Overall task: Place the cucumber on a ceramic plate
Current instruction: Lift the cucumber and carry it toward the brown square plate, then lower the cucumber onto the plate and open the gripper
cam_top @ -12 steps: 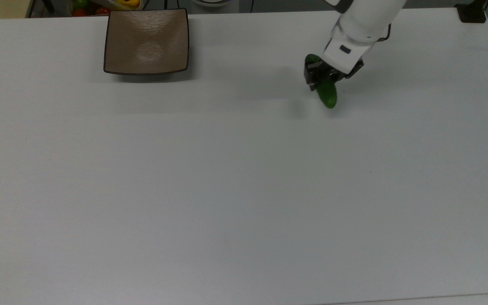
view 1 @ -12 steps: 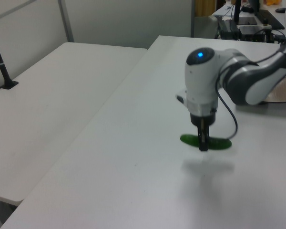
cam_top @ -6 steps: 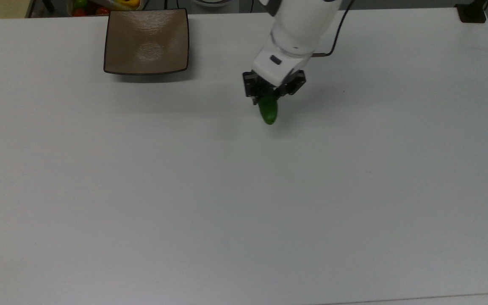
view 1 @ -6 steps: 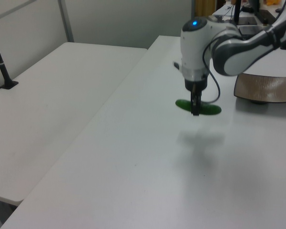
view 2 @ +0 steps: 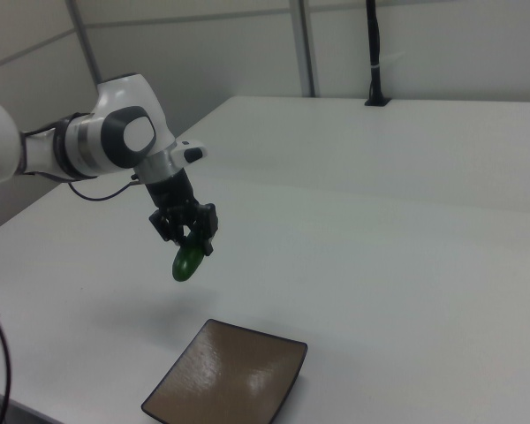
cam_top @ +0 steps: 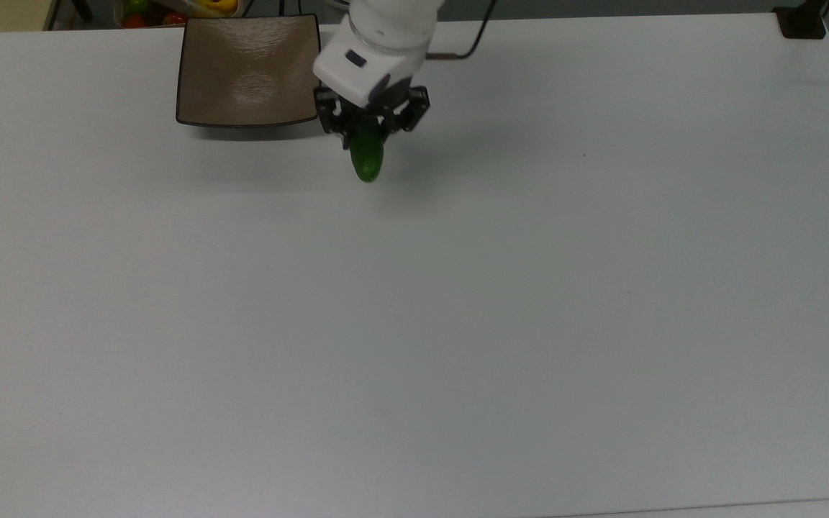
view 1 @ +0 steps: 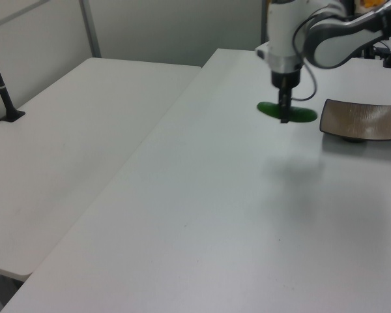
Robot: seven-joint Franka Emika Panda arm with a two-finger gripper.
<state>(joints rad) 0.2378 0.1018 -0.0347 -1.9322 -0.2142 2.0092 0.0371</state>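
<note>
A wide white table [cam_top: 414, 324] carries the scene, its matte top bare across most of its spread. A square tan-brown plate [cam_top: 247, 70] with a thin dark rim sits directly on it near the far edge, toward the top view's left. In the left view the plate [view 1: 357, 119] rests by the table's [view 1: 202, 215] right side

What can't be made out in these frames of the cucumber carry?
- Top view: the cucumber's far end is hidden under the gripper and wrist.
- Top view: the plate's right edge is partly covered by the gripper body.
- Top view: colourful items behind the plate are cut off by the top edge, too little to name.
- Left view: the arm is cut off by the top and right edges.
</note>
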